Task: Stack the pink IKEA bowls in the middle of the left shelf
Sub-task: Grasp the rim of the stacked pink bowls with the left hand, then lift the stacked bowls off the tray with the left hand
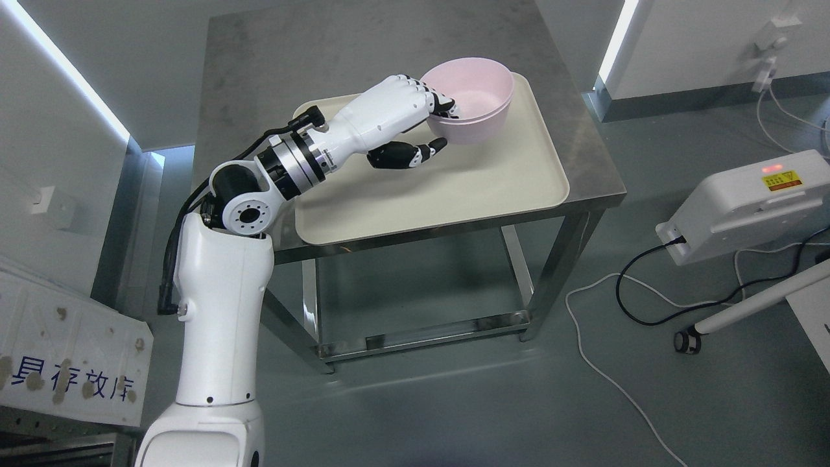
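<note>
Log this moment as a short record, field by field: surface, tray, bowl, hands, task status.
surface: steel table, on a grey floor
tray: cream tray lying flat on the table
bowl: two nested pink bowls, upright at the tray's far right corner
left hand: left hand at the bowls' near rim, fingers over the rim, thumb outside against the wall
right hand: not in view
task status: bowls on the tray, whether lifted cannot be told; no shelf visible
</note>
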`<state>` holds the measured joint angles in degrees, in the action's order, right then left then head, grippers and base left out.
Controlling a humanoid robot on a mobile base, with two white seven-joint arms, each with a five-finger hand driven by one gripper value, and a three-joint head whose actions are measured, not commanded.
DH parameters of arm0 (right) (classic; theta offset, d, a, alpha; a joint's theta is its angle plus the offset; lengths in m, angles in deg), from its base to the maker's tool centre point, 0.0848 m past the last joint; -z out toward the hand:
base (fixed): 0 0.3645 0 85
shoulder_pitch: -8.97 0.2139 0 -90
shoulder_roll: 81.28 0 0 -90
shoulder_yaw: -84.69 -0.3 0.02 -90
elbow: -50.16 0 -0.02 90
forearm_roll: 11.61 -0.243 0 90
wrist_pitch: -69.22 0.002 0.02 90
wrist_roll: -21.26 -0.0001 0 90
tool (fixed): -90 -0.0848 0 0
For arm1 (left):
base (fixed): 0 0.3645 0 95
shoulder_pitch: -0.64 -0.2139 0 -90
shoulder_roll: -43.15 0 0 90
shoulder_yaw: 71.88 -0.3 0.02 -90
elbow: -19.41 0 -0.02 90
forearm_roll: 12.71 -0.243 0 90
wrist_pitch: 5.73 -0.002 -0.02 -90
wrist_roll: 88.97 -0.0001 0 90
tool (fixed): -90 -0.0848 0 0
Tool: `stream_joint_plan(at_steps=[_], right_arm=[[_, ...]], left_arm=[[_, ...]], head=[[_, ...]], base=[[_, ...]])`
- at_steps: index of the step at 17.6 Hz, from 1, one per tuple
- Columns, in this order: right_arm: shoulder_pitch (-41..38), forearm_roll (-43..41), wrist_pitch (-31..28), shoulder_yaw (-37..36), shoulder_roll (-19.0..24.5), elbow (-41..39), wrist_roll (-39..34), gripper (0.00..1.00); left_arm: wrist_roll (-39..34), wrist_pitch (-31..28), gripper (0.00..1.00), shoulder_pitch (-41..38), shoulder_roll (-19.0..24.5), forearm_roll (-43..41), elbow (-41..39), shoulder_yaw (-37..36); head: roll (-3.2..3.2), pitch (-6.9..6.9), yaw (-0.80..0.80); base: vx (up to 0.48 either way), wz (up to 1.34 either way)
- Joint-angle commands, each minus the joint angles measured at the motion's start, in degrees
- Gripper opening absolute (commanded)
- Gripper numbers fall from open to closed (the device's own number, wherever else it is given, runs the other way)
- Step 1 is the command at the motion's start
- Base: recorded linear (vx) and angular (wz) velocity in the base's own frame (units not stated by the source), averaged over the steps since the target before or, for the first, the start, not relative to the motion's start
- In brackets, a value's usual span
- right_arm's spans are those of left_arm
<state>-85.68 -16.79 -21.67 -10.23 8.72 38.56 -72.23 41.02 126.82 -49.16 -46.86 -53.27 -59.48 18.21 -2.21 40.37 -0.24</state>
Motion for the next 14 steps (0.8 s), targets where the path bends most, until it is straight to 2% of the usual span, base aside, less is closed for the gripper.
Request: stream_joint_plan(at_steps=[1, 6, 14], right_arm=[[0.0, 0.0, 0.0, 0.0, -1.0, 0.0, 0.0, 1.0], [0.0, 0.0, 0.0, 0.0, -1.0, 0.0, 0.1, 1.0], [0.0, 0.0, 0.0, 0.0, -1.0, 0.0, 0.0, 1.0]], left_arm=[[0.4, 0.3, 0.02, -4.0, 1.0, 4.5, -8.6, 6.3], [1.1, 2.5, 0.02, -7.5, 1.0, 5.8, -12.3, 9.2], [1.1, 2.5, 0.02, -11.4, 1.0, 6.0, -12.7, 12.7]], head=[[0.0, 0.0, 0.0], [0.0, 0.0, 0.0], [0.0, 0.0, 0.0]], base=[[0.0, 0.0], [-0.036, 0.0], [-0.135, 0.03]])
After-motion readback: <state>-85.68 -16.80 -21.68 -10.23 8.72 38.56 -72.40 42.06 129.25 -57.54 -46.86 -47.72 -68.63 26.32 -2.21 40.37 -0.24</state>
